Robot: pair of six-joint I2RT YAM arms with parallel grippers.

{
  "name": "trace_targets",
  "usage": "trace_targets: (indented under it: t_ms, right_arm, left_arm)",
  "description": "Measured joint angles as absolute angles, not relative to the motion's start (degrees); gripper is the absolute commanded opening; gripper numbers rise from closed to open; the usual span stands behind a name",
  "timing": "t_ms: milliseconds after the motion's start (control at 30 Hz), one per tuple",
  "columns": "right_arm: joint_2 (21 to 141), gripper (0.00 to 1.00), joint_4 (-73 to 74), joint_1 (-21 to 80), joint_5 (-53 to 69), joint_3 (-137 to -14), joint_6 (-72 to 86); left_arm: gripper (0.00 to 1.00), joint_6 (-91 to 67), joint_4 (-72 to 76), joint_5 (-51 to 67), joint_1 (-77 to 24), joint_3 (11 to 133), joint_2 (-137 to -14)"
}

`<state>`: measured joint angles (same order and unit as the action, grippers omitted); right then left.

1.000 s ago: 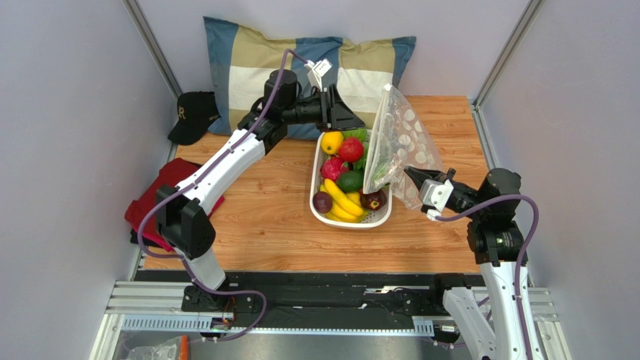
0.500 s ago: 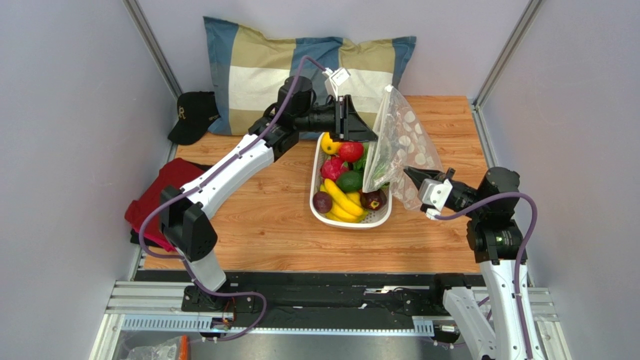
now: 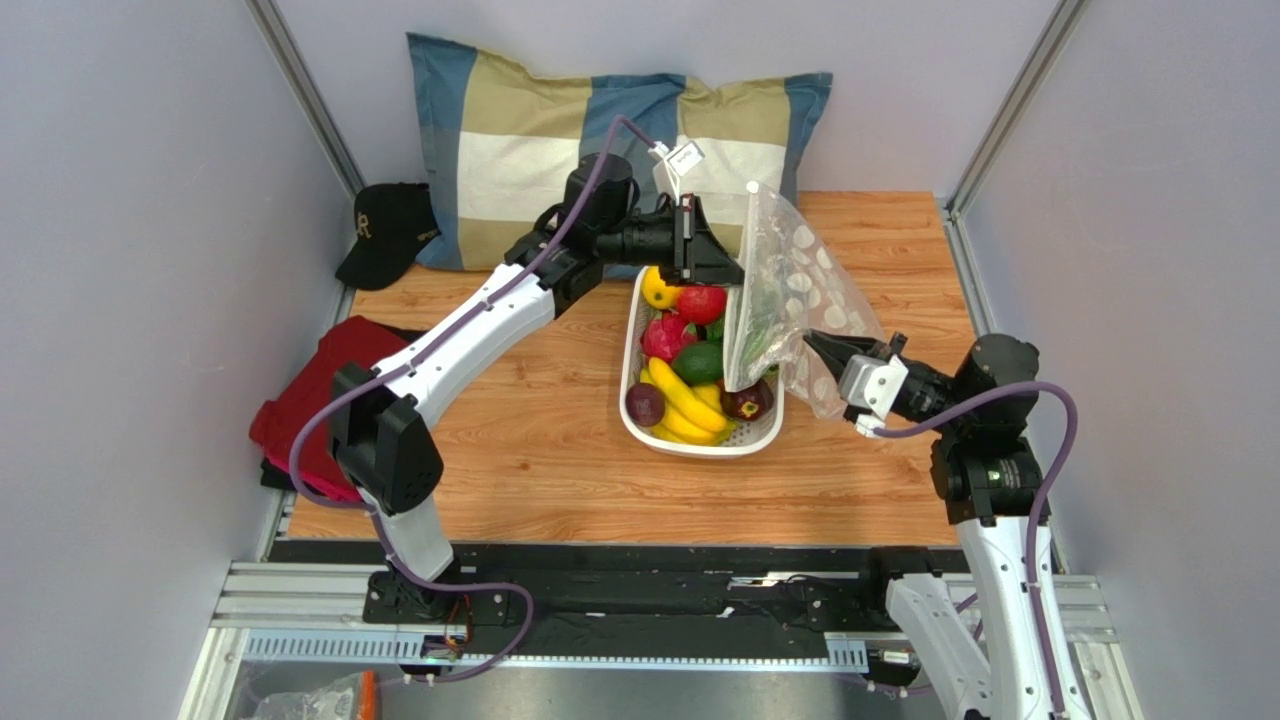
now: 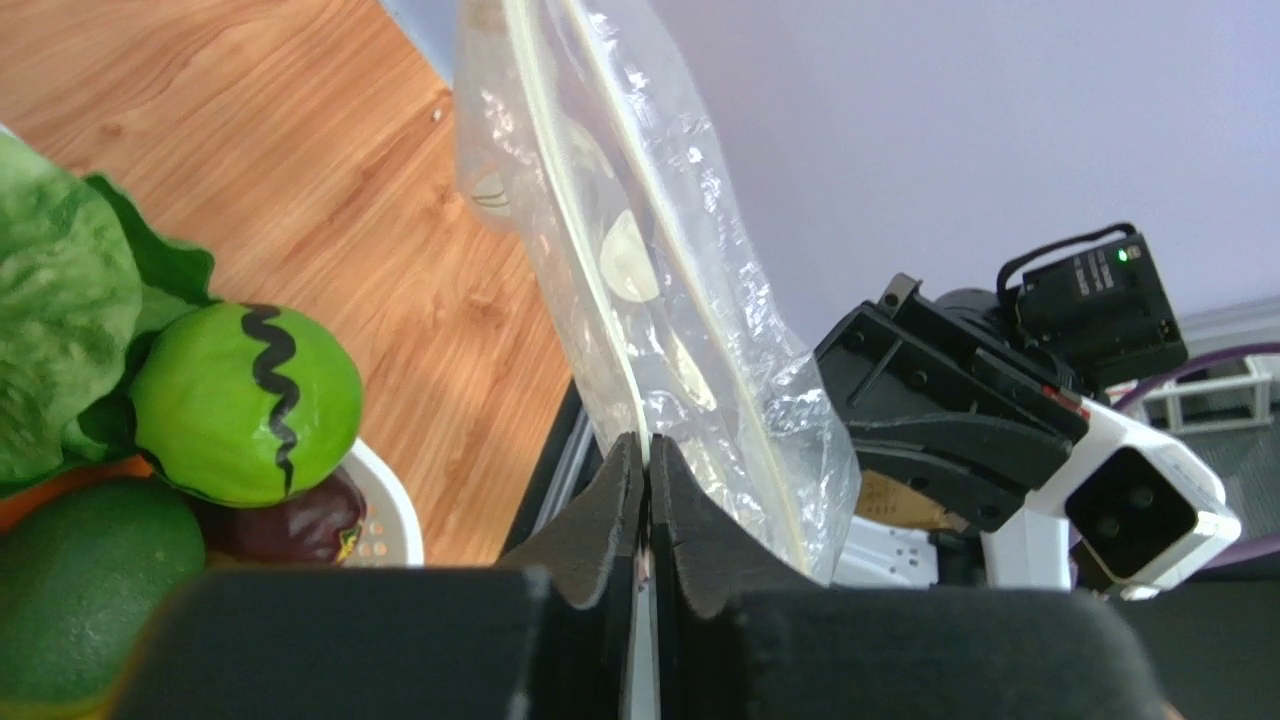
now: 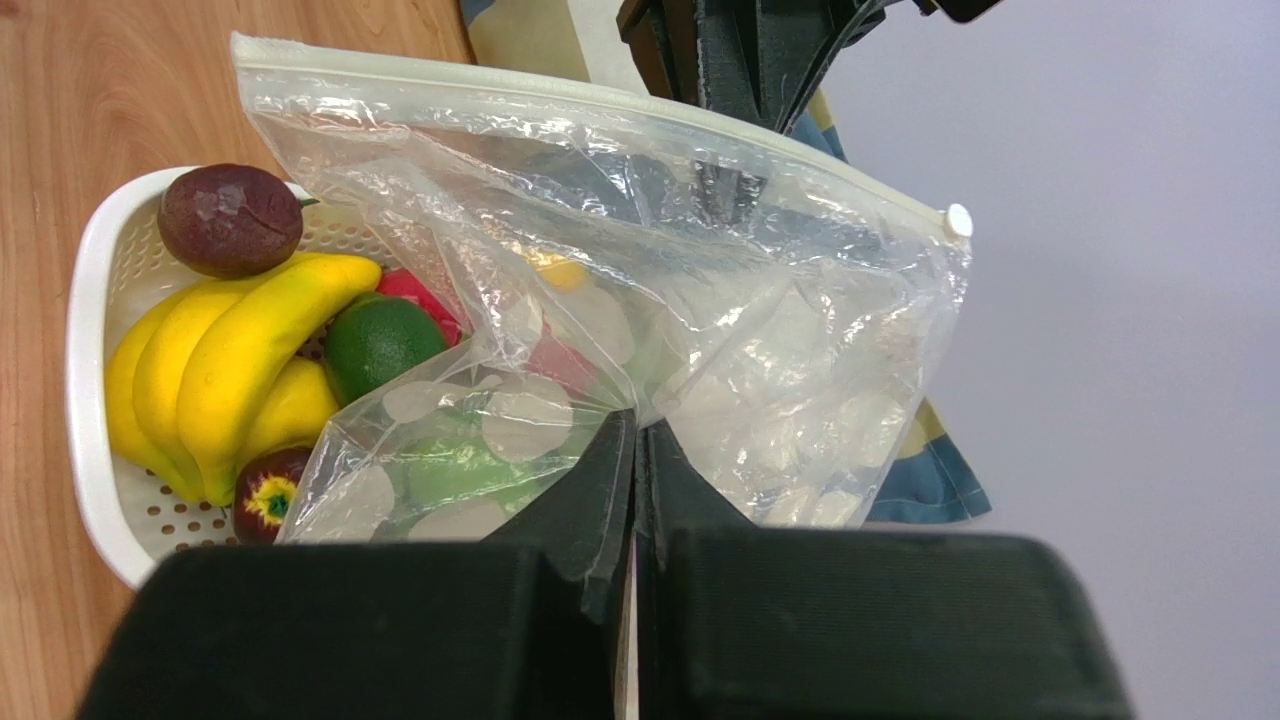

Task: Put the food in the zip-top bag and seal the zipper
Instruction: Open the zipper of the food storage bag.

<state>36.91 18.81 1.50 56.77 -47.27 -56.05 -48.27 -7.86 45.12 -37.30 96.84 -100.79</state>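
The zip-top bag (image 3: 793,293) hangs upright over the right side of the white basket (image 3: 706,447). My left gripper (image 3: 736,278) is shut on the zipper (image 4: 579,225), with its tips (image 4: 648,450) pinching the rim strip. At the middle of the bag's right side, my right gripper (image 5: 633,428) is shut on the bag (image 5: 721,345). The zipper (image 5: 601,98) runs along the top in the right wrist view. In the basket lie a lemon (image 3: 658,288), a red apple (image 3: 700,302), lettuce (image 4: 60,315) and a round green fruit (image 4: 248,405). Green shapes show through the bag; inside or behind, I cannot tell.
Bananas (image 3: 684,405), an avocado (image 3: 699,362) and dark fruits also fill the basket. A checked pillow (image 3: 511,135) lies at the back, with a black cap (image 3: 388,225) and a red cloth (image 3: 323,390) at the left. Grey walls close both sides.
My left gripper moved right to the bag's rim and closed on the zipper, and the bag's top shifted slightly left. The right gripper kept its hold and place.
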Motion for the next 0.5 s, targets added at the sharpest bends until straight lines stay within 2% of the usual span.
trace_targets:
  t_ms: [33, 100, 133, 200, 233, 300, 500]
  right_arm:
    - [37.36, 0.07, 18.22, 1.63, 56.97, -47.27, -55.59]
    - [38.65, 0.28, 17.34, 2.39, 57.14, -47.29, -54.46]
    - [39.18, 0.48, 16.99, 2.7, 57.14, -47.31, -53.82]
    - [41.25, 0.71, 16.88, 3.95, 56.77, -48.34, -51.37]
    - [42.96, 0.89, 16.97, 4.56, 56.18, -49.52, -50.22]
    - [46.96, 0.95, 17.78, 5.63, 55.33, -54.02, -47.09]
    - [60.73, 0.93, 18.33, 7.05, 52.1, -70.28, -35.2]
  left_arm:
    - [0.0, -47.75, -8.99, 44.91, -37.26, 96.99, -100.79]
    - [0.0, -45.91, -11.55, 44.34, -36.82, 97.43, -100.68]
    - [0.0, -45.06, -13.23, 44.1, -36.49, 97.71, -100.6]
    - [0.0, -42.74, -18.63, 43.27, -35.16, 98.87, -100.38]
    - [0.0, -41.65, -20.64, 42.92, -34.13, 99.18, -100.14]
    - [0.0, -38.68, -25.5, 41.69, -30.35, 99.09, -98.87]
    - [0.0, -29.26, -37.8, 36.38, -14.48, 98.08, -92.64]
